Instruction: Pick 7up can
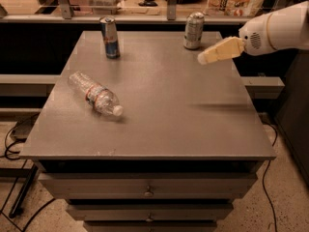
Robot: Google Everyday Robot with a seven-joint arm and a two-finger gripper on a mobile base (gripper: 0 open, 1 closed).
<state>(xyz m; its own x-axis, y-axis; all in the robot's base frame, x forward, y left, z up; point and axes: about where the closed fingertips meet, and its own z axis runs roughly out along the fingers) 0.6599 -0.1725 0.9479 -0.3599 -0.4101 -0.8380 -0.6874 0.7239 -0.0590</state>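
Note:
The 7up can (193, 31), pale silver-grey with a silver top, stands upright at the far right of the grey table top (159, 115). My gripper (205, 57) comes in from the right on a white arm, its cream-coloured fingers pointing left. It hovers above the table, a little to the right of the can and nearer to me, apart from it and holding nothing.
A slimmer blue-and-silver can (110, 37) stands upright at the far left. A clear plastic bottle (95, 94) lies on its side at the left middle. Drawers sit under the table's front edge. A ledge with clutter runs behind the table.

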